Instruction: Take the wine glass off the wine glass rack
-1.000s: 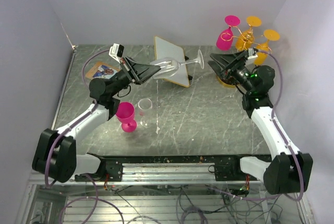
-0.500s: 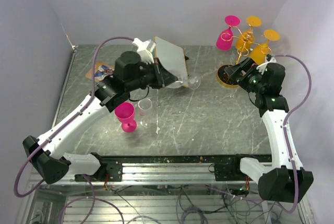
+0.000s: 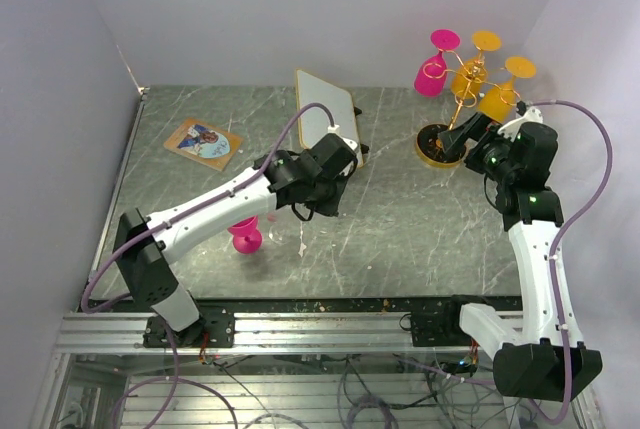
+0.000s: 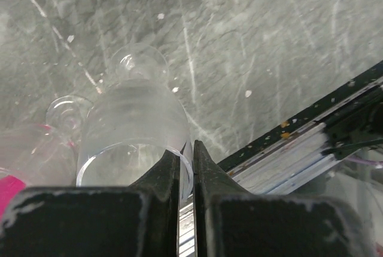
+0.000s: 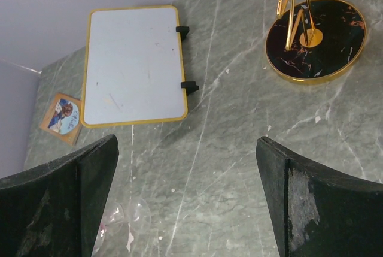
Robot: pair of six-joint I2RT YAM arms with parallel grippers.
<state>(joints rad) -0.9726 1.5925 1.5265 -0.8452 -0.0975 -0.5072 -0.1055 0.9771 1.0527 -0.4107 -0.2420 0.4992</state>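
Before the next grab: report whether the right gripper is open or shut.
Open: right gripper, fingers wide apart, nothing held between them.

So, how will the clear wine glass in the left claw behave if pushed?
Probably fragile and slippery: the clear wine glass has thin, smooth walls, and the left claw pinches only its rim. Likely tippy, given its small foot.

There were two pink glasses (image 3: 432, 77), two orange glasses (image 3: 497, 101), two clear glasses (image 4: 134, 119), one rack (image 5: 335, 35), one whiteboard (image 5: 133, 65) and one picture card (image 3: 203, 141).
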